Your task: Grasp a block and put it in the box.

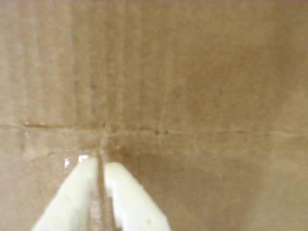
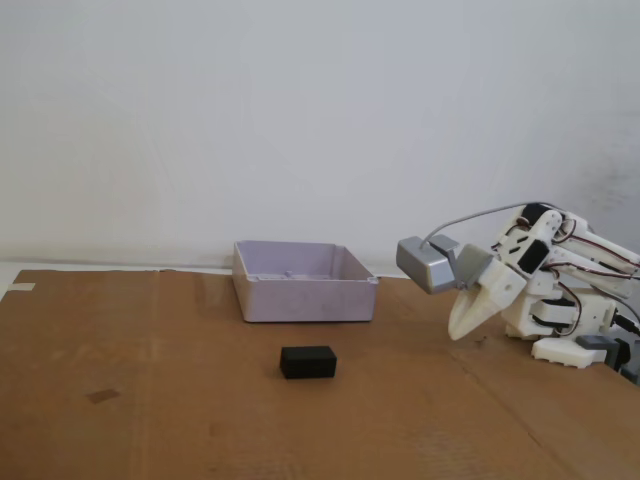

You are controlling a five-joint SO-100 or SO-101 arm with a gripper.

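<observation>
The tool [image 2: 459,333] hangs folded in close to the arm's base, its cream fingers [image 1: 122,192] pressed together with only a thin slit between them, clenched on nothing; the tip points down at the cardboard-covered surface [image 2: 150,400], just above it or perhaps touching, which the fixed view does not settle. The block [image 2: 308,361] lies on that surface just in front of the box [image 2: 305,285], near its front wall but clear of it, and well apart from the tool, which sits off to the right of the box in the fixed view.

The wrist view shows only brown cardboard and a crease [image 1: 192,131]; neither block nor box appears in it, so any approach guided by that camera starts blind; a misjudged heading could carry the tool wide of the block. The fingers must part before descent; if they arrive closed they would likely shove the small block across the surface, possibly against the box wall, where a finger could no longer slip behind it. The block sits low and looks light, so a glancing touch may spin it; the box wall itself is a likely snag if the lift is too shallow on the way over.
</observation>
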